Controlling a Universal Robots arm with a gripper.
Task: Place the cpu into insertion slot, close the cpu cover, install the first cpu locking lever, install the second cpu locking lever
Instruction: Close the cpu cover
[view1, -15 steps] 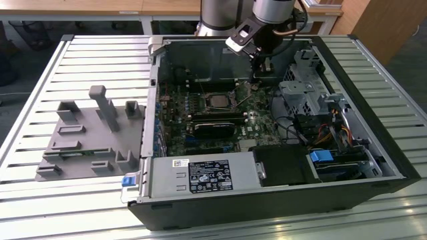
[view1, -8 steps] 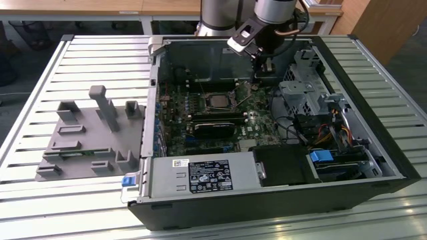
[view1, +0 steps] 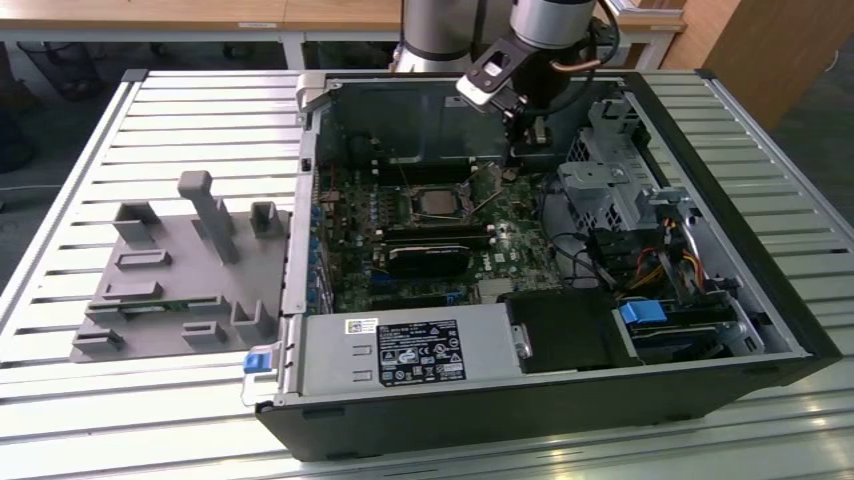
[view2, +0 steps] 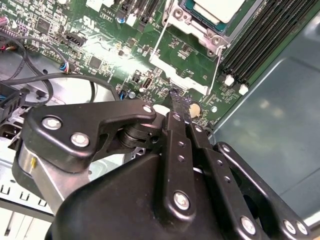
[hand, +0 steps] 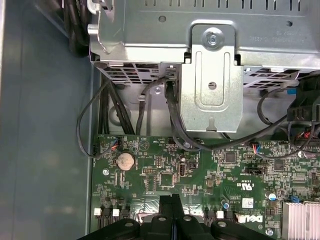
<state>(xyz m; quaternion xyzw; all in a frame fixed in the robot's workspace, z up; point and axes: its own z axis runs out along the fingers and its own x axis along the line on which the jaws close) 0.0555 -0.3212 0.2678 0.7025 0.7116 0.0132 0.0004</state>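
Observation:
The cpu (view2: 220, 7), a pale silvery square, lies in the insertion slot (view1: 434, 203) on the green board. The silvery cpu cover (view2: 200, 29) stands open, sticking out from the socket toward the gripper. Two thin wire locking levers (view2: 155, 44) stand loose beside the socket, one on each side, and they seem unlatched. My gripper (view2: 175, 96) hovers just above the board a short way from the socket's corner, close to the open cover's free end. Its black fingers are pressed together, shut with nothing between them. In the first wrist view the gripper (hand: 172, 199) points at the board near a coin battery (hand: 125, 160).
Long black memory slots (view2: 260, 45) run beside the socket. A grey drive cage (hand: 212, 75) with black cables (hand: 175, 125) stands past the board's edge. The labelled power supply box (view1: 400, 352) fills the case front. A grey fixture plate (view1: 174, 270) lies on the slatted table at the exterior view's left.

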